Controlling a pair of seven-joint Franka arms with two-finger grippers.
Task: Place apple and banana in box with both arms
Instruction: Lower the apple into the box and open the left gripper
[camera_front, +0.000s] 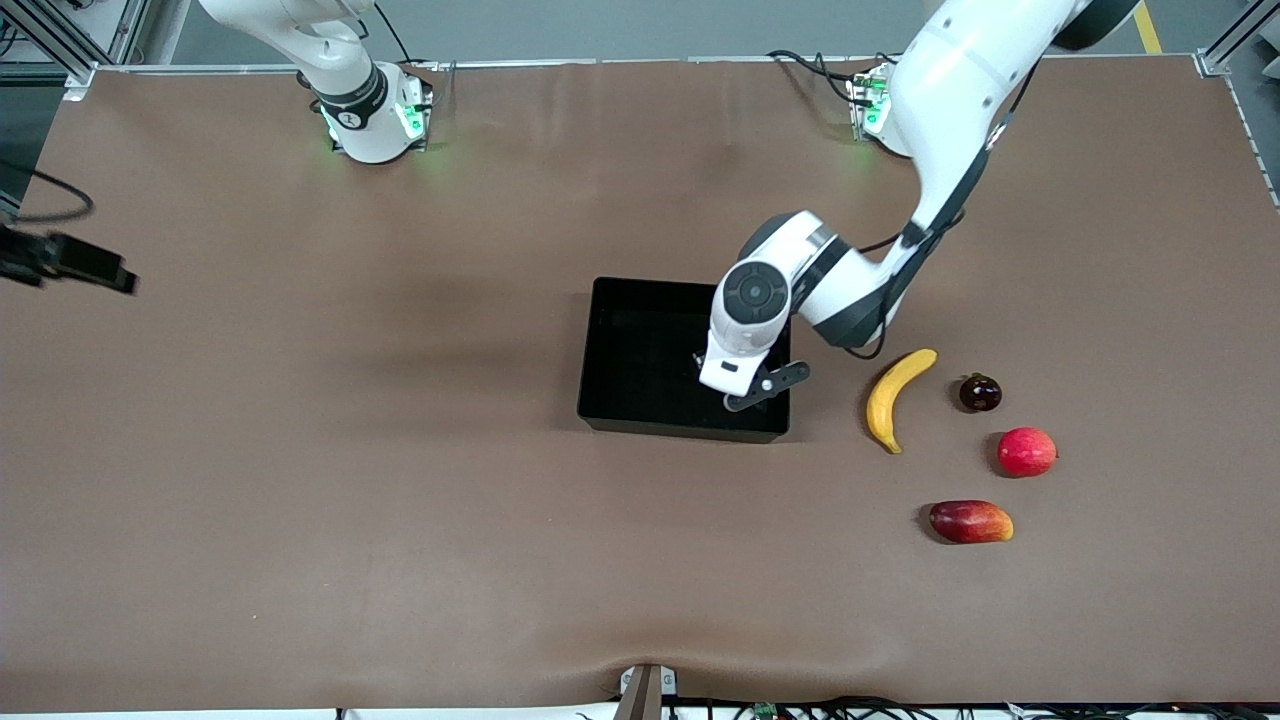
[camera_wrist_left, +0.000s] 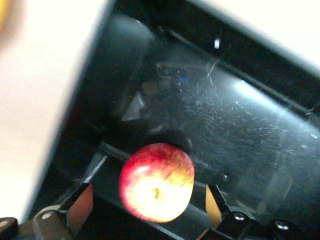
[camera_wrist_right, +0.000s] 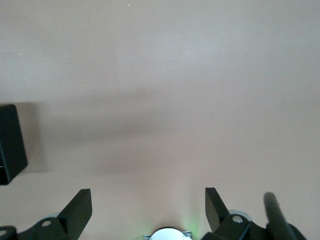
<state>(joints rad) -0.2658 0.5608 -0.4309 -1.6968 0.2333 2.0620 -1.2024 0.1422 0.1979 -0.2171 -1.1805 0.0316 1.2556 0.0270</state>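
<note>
The mottled red and yellow apple (camera_wrist_left: 156, 182) is inside the black box (camera_front: 590, 350), near one wall. In the front view my left hand hides it. My left gripper (camera_front: 748, 392) hangs over the box at the end toward the left arm. In the left wrist view the left gripper (camera_wrist_left: 148, 202) is open, with one finger on each side of the apple and a gap on both sides. The yellow banana (camera_front: 895, 398) lies on the table beside the box, toward the left arm's end. My right gripper (camera_wrist_right: 148, 205) is open and empty over bare table by its own base.
A dark round fruit (camera_front: 980, 392), a bright red round fruit (camera_front: 1027, 452) and a mango (camera_front: 970, 521) lie near the banana, toward the left arm's end. A black device (camera_front: 70, 262) juts in at the right arm's end. A corner of the box (camera_wrist_right: 10, 145) shows in the right wrist view.
</note>
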